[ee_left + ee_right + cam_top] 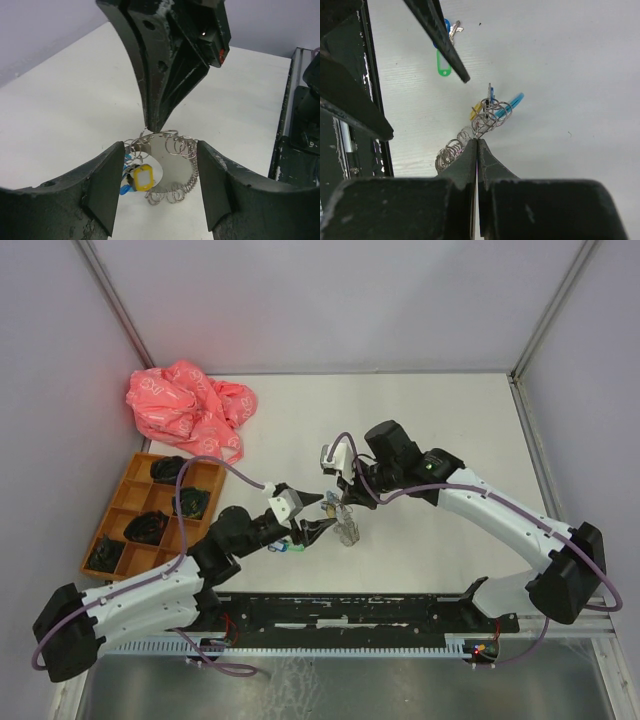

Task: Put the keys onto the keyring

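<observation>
My right gripper [477,141] is shut on the keyring [451,149], a loop strung with several small silver rings, and holds it upright above the table [440,430]. A yellow-tagged key [141,179] and a blue-tagged key [512,102] hang on the keyring [187,148]. My left gripper [161,150] stands open just in front of the loop with nothing between its pads. In the top view both grippers meet at the table's middle, over the keyring [348,531]. A green-tagged key [443,67] lies on the table beside another blue tag [447,25].
An orange compartment tray [118,502] with dark items stands at the left. A crumpled pink bag [190,405] lies behind it. A black rail [350,612] runs along the near edge between the arm bases.
</observation>
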`<state>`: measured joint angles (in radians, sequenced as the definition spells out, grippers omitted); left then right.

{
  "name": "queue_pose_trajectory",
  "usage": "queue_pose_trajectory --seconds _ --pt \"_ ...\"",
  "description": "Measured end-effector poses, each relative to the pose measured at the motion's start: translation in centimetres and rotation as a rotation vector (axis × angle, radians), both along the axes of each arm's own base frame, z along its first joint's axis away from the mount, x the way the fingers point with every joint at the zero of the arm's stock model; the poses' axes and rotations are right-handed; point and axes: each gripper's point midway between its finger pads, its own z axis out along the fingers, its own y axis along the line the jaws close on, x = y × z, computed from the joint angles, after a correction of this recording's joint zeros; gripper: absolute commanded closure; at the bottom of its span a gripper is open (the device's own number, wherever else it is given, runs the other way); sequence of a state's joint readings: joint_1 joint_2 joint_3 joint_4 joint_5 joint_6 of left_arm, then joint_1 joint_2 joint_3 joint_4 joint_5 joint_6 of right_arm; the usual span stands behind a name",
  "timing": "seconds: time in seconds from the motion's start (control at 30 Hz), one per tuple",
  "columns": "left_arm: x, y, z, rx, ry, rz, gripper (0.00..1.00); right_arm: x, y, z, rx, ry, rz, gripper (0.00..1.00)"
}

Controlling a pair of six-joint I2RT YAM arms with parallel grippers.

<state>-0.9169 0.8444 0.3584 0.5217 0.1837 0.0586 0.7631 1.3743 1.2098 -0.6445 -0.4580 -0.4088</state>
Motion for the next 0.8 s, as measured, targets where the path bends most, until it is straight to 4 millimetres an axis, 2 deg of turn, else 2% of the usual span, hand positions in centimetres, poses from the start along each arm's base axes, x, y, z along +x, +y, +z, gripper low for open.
queue_pose_trajectory --seconds 0.13,0.23,0.5,0.8 --pt "0.6 1.2 0.6 -0.013 -0.016 0.067 0.39 -0.1 0.1 0.1 0.004 -0.025 0.035 0.99" --pt "1.2 1.5 0.1 0.003 -0.012 0.105 0.4 -0.2 0.1 0.3 0.007 -0.038 0.053 0.99" --pt "2.6 1.3 -2.4 0.057 0.019 0.158 0.48 -0.6 0.0 0.3 0.026 -0.052 0.078 0.99" --pt "3.7 0.5 -1.9 0.025 -0.028 0.175 0.53 -0.5 0.2 0.4 0.041 -0.059 0.073 0.99"
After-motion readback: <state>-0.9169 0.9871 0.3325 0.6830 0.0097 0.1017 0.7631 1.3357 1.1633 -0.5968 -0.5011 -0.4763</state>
